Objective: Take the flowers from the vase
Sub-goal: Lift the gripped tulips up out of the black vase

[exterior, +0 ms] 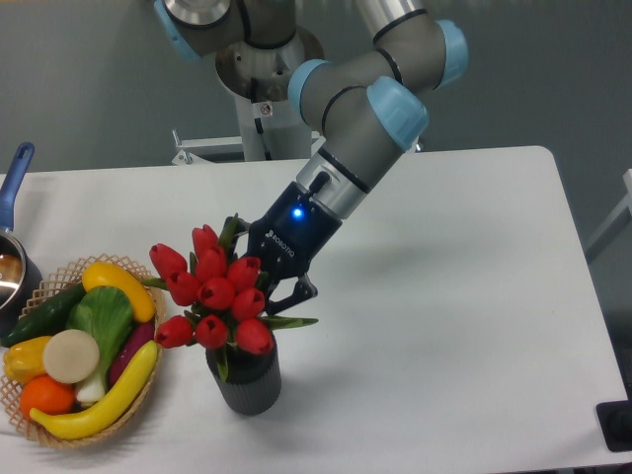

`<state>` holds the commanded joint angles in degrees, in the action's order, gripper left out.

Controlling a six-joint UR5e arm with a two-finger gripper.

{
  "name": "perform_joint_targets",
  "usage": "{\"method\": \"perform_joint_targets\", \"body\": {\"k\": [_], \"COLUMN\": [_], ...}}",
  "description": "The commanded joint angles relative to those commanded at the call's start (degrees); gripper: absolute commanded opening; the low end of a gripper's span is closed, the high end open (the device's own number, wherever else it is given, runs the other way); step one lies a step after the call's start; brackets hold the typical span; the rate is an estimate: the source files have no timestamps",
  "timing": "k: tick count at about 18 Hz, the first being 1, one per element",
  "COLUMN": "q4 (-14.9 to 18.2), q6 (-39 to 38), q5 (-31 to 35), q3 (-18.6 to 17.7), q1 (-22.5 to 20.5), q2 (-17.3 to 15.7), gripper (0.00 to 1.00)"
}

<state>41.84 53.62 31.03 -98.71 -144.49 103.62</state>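
Even, bright light from above; my arm (355, 128) throws a soft shadow on the table (474, 296) to its right. Focus sharp.
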Motion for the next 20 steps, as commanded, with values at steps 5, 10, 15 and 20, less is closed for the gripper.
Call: {"method": "perform_joint_targets", "body": {"k": [5, 10, 15, 20], "q4": [0.0, 0.0, 0.0, 0.0], "q6": [-6.6, -9.2, -11.4, -16.5], "q5": [-0.1, -1.7, -1.8, -2.2], "q3": [3.6, 4.5, 5.5, 8.6], "q1": [-1.0, -1.2, -1.3, -1.2], "q2": [-0.3, -1.0, -1.3, -1.8], "gripper": [0.42, 0.42, 0.42, 0.42]}}
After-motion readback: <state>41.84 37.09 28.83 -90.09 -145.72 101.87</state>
